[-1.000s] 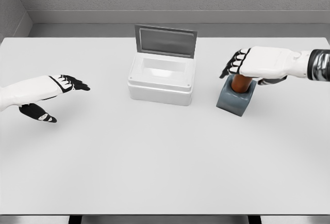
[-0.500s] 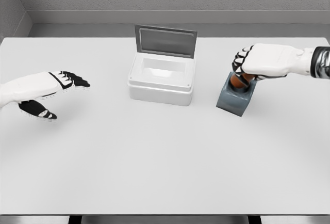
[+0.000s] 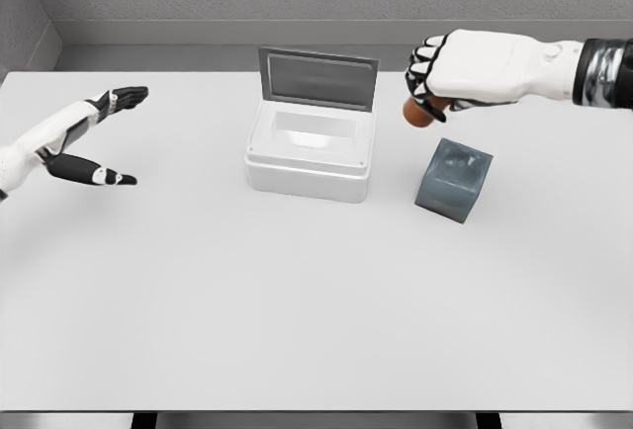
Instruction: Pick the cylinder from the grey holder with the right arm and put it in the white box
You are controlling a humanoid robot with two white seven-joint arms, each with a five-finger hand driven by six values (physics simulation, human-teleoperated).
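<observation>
I see the right hand [image 3: 450,68] raised above the table [image 3: 297,300], between the box [image 3: 310,152] and the holder [image 3: 454,180], with its fingers curled tight around the cylinder [image 3: 417,113]. Only the brown lower end of the cylinder pokes out beneath the fist (the rest is hidden inside the grip), and it hangs clear of the holder, off to that block's upper left. The holder sits on the table just right of the box, its top socket showing dark and vacant. The box stands near the table's middle with its grey lid [image 3: 317,78] tipped up at the back and its white inside open to view. My left hand [image 3: 89,137] hovers over the far left of the table, well apart from everything, fingers spread and holding nothing.
</observation>
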